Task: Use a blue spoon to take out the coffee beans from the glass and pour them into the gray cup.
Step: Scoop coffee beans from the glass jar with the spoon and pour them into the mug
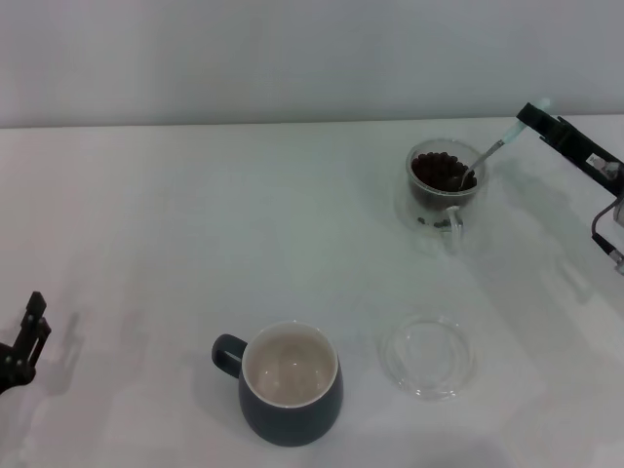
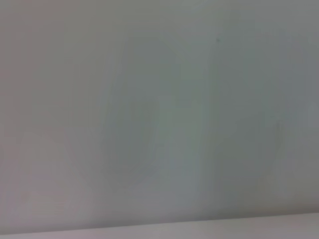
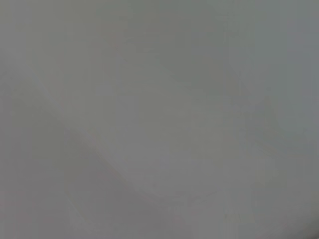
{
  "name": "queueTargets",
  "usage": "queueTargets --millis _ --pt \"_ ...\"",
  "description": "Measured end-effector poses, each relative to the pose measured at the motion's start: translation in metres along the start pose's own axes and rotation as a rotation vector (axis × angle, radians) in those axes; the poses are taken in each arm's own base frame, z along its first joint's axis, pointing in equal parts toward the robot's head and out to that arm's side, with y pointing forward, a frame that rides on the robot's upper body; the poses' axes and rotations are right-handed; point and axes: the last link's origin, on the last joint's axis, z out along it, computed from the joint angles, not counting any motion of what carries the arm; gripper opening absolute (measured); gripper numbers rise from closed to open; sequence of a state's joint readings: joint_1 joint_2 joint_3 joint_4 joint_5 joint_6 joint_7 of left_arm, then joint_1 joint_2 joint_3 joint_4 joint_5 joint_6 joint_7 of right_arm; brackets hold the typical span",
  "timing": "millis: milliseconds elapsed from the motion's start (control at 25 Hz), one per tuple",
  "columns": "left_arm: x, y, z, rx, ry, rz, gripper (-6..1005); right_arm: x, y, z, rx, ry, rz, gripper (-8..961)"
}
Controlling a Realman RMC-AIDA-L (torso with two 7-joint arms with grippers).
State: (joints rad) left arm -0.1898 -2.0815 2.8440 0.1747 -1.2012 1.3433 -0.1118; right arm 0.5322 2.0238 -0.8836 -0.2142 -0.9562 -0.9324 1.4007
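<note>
In the head view the clear glass (image 1: 441,190) stands at the back right, filled with dark coffee beans (image 1: 436,172). The blue spoon (image 1: 490,151) leans into it, bowl among the beans, pale handle rising to the right. My right gripper (image 1: 531,115) is shut on the handle's top end, up and right of the glass. The gray cup (image 1: 288,384) with cream inside stands at the front centre, handle to the left, no beans showing inside. My left gripper (image 1: 29,331) is parked at the left edge. Both wrist views show only blank surface.
A flat round clear glass saucer (image 1: 427,355) lies to the right of the gray cup, in front of the glass. The white table (image 1: 195,234) ends at a pale wall behind.
</note>
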Motion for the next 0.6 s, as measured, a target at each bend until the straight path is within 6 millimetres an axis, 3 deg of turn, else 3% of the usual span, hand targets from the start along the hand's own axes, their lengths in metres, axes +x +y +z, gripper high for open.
queueTargets --millis 600 --pt "-0.0011 -0.0026 -0.0006 0.007 -0.007 0.007 654 0.0023 -0.0044 -0.0028 0.023 -0.045 0.196 145"
